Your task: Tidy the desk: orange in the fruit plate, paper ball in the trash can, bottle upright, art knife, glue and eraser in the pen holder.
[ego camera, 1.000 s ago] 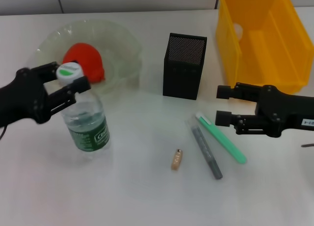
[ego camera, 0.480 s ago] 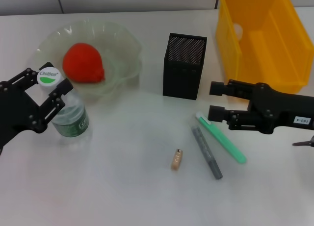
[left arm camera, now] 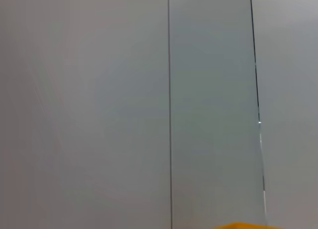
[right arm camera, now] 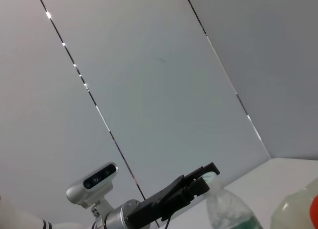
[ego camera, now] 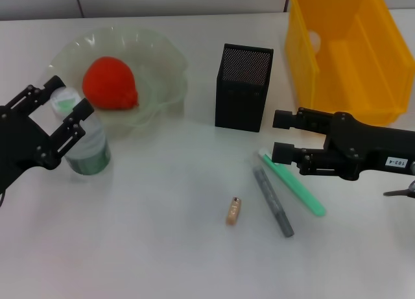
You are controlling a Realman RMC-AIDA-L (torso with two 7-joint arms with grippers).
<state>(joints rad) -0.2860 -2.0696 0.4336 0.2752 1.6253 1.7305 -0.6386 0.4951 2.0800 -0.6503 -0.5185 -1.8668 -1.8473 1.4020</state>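
Nearest on the white desk (ego camera: 162, 247) lies the eraser (ego camera: 233, 211), a stubby tan cylinder resting flat, its long axis running almost straight away from the robot with the dark end at the far tip. Just to its right a long grey stick (ego camera: 273, 202) lies on a diagonal, near end to the right and far end to the left, and beside that a green-handled knife (ego camera: 292, 183) lies on much the same slant, its white tip at the far-left end. The right gripper (ego camera: 280, 136) hangs over that white tip, its two fingers spread apart with nothing between them, pointing to the left; a small white tag on the arm carries writing too small to read. On the left the bottle (ego camera: 79, 131) stands upright on the desk, cap up, green label around its lower half with lettering that cannot be made out. The left gripper (ego camera: 62, 109) straddles the cap, fingers apart and not pressing on it. Just behind the bottle the orange (ego camera: 110, 83) sits in the fruit plate (ego camera: 162, 59). Further right stands the pen holder (ego camera: 244, 87), upright, and at the far right the trash can (ego camera: 343, 49) has the paper ball (ego camera: 313, 39) against its inner left wall.
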